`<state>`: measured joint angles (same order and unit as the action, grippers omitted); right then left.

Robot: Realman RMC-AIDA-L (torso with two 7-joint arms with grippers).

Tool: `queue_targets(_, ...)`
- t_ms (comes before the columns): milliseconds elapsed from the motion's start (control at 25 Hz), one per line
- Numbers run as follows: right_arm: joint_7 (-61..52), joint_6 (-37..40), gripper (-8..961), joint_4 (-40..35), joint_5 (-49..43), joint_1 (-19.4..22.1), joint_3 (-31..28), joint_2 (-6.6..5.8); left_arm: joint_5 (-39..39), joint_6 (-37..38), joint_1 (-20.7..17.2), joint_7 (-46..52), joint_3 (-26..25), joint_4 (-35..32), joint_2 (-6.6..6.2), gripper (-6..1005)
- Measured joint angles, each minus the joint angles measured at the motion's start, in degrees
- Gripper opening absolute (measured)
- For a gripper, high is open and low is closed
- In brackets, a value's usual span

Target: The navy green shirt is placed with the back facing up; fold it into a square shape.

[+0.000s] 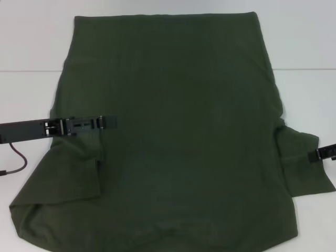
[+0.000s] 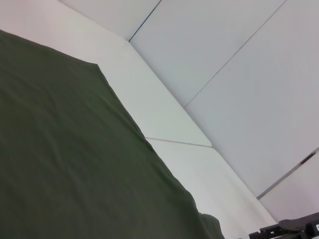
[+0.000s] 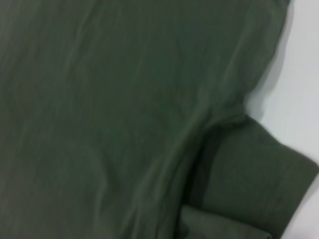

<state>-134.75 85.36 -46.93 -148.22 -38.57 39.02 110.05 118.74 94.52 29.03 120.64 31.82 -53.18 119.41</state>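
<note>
Left gripper (image 1: 109, 122) over shirt's left side, right gripper (image 1: 321, 153) at right sleeve edge; finger state we cannot tell for either; navy green shirt (image 1: 178, 131) spread flat on white table (image 1: 31, 47)

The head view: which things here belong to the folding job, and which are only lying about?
Belong to the job:
- navy green shirt, spread flat on the table
- left gripper, over the shirt's left side
- right gripper, at the right sleeve

Only lying about: nothing. Also in view:
- white table
- dark cable under the left arm
</note>
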Motion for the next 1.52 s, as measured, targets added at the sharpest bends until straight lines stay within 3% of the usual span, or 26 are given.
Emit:
queue_targets(200, 0.1, -1.4, 821, 0.0, 0.0, 0.4, 0.0, 0.33, 0.0, -0.4, 0.2, -0.1, 0.0, 0.0, 0.05, 903)
queue_targets(520, 0.0, -4.1, 821, 0.2, 0.2, 0.5, 0.0, 1.88, -0.4, -0.6, 0.0, -0.1, 0.0, 0.0, 0.04, 903)
queue_targets(1520, 0.0, -3.9, 800, 2.3, 5.0, 0.2, -0.2, 2.63, -0.9, -2.0, -0.1, -1.4, 0.0, 1.6, 0.10, 903)
